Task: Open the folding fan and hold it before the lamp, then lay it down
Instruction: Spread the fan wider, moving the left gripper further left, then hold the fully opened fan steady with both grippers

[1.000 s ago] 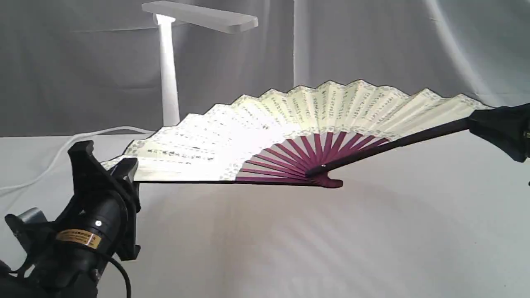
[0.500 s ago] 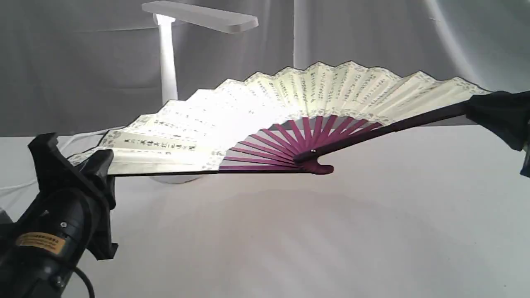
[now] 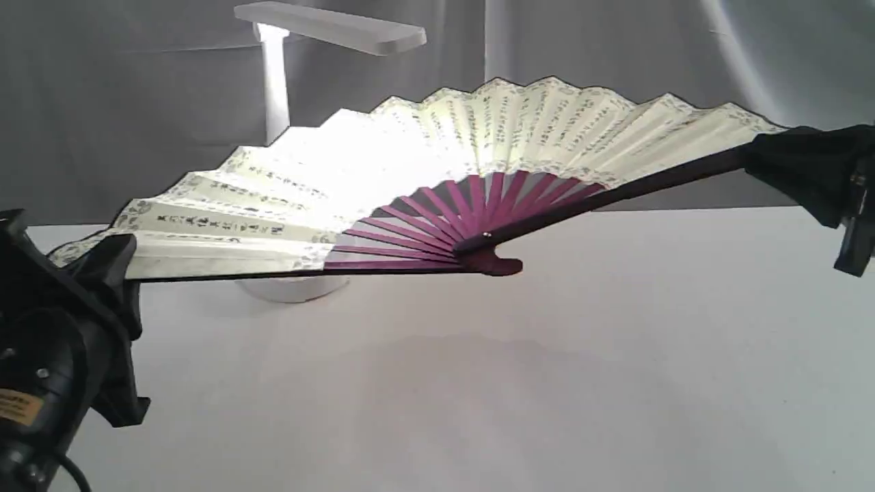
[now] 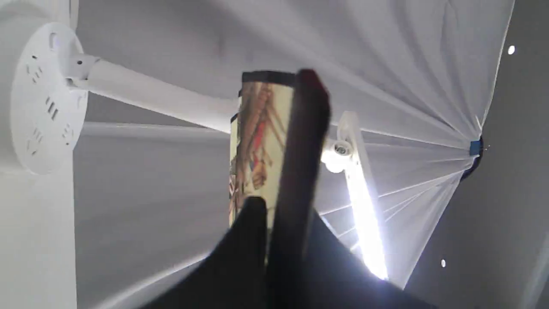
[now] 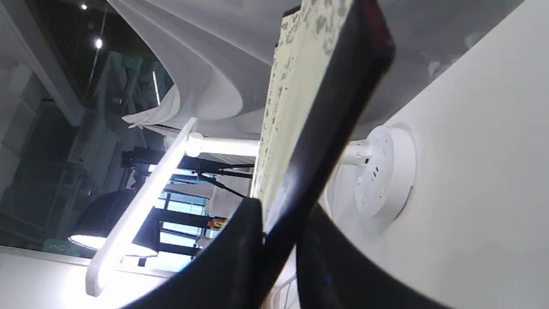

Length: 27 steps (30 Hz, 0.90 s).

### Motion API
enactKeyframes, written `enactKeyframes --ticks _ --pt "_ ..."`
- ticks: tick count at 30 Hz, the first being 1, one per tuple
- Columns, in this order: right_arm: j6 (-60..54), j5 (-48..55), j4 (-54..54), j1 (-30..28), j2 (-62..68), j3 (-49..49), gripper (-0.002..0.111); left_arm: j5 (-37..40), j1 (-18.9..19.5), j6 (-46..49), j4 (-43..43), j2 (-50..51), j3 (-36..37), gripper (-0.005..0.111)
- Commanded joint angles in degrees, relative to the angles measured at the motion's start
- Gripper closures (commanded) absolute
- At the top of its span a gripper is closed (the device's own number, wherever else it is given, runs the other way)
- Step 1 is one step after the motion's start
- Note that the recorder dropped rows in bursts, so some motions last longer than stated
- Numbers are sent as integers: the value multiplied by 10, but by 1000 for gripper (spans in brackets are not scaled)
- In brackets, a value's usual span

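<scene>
The fan [image 3: 410, 178] is fully spread and held in the air above the white counter [image 3: 478, 396], just in front of the lit lamp [image 3: 328, 27]. Opening looks done and the showing is under way, with only the laying down left. The left hand [image 3: 102, 263] is clamped on the fan's left end and the right hand [image 3: 765, 160] on its right guard. The fan is cream pleated paper with black script, a speckled border and smooth maroon wooden ribs; the lamp is smooth white plastic with a flat bar head.

Calligraphy columns [image 3: 217, 223] on the cream pleated paper fan [image 3: 424, 157] and a yellow sticker [image 3: 12, 407] on the black arm [image 3: 48, 355] are both too blurred to read.
</scene>
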Motion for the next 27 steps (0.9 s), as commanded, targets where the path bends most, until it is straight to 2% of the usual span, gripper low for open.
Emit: enactKeyframes --ticks 1,8,27 --pt "-20 -33 -10 4 -5 2 108 -27 4 4 -33 -26 6 107" --pt "-19 -42 -10 4 -5 2 108 -27 4 24 -60 -53 28 107" --pt "-19 -37 -10 4 -5 2 108 -27 4 15 -70 -53 28 107"
